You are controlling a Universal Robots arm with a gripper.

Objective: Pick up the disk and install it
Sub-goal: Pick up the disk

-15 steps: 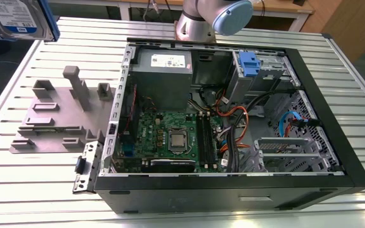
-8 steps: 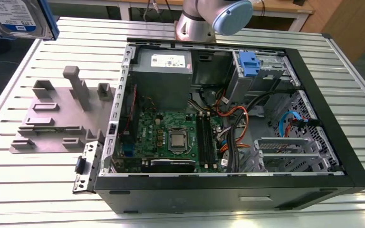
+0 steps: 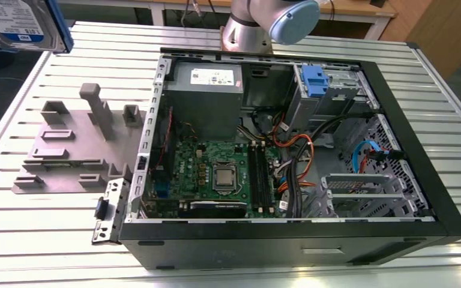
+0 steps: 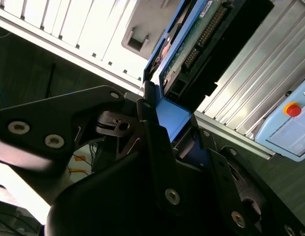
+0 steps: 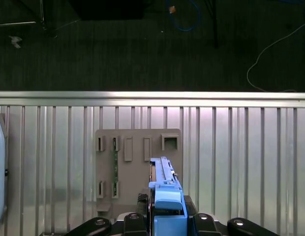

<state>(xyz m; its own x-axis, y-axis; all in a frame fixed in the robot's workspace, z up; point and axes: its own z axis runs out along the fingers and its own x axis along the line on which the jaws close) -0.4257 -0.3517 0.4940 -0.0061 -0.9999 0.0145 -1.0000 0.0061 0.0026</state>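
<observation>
The disk (image 3: 22,24) hangs in the air at the exterior view's upper left corner, high above the table, its white-and-blue label facing the camera and blue rails along its edges. In the second wrist view my gripper (image 4: 169,120) is shut on the disk (image 4: 201,34), with black fingers (image 4: 152,142) clamping its blue carrier end and the green circuit-board side showing. The first wrist view looks along the disk (image 5: 165,191) edge-on, held upright between the gripper's (image 5: 167,223) fingers, above the grey stand (image 5: 137,167).
An open computer case (image 3: 422,156) lies on the slatted metal table (image 3: 54,240), with a blue clip (image 3: 314,81) in its drive bay at the far right. The grey slotted stand (image 3: 78,144) sits left of the case. The arm's base (image 3: 263,24) stands behind the case. A pendant with a red button (image 4: 292,110) lies nearby.
</observation>
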